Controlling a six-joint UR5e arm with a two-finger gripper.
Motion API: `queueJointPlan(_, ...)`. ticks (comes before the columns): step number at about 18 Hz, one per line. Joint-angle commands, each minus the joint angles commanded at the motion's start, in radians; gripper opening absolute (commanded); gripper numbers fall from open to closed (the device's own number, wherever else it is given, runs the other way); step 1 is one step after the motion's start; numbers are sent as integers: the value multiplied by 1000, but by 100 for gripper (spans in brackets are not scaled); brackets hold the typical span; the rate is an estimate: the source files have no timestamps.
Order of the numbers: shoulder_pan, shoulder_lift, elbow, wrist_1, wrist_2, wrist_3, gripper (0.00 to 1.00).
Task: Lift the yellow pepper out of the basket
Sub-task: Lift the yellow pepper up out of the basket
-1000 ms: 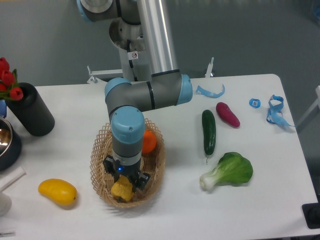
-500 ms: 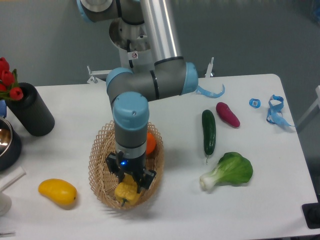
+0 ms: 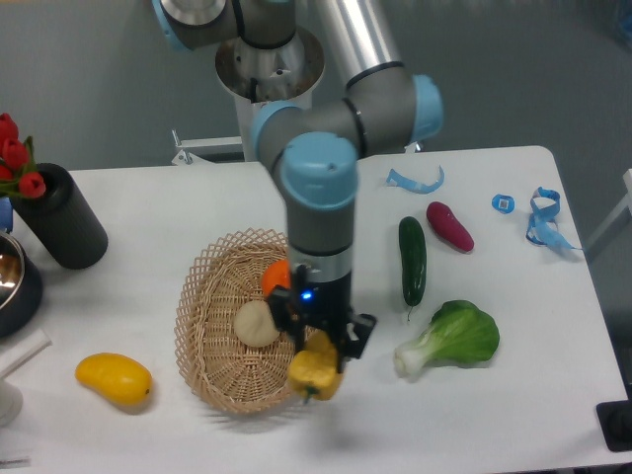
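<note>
The arm reaches down from its base at the back of the tabletop (image 3: 148, 207), its wrist tilted and the tool (image 3: 318, 354) pointing down at a slant over the right rim of the basket (image 3: 212, 336). The tool is clamped on the yellow pepper (image 3: 315, 369), which hangs lifted just above the basket's near-right edge. A small blue light glows on the tool body. Inside the basket lie 1 orange (image 3: 276, 277) and 1 pale round ball (image 3: 256, 323). A small round sticker shows on the arm's base column, too small to read. No other writing is legible.
</note>
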Motion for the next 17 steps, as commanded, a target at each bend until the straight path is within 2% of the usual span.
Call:
queueJointPlan(5,74,-2,2,-5,0,80,40)
queueJointPlan(8,77,-6,26,-6,0,74,40)
queueJointPlan(17,77,-5,31,-5,0,68,40)
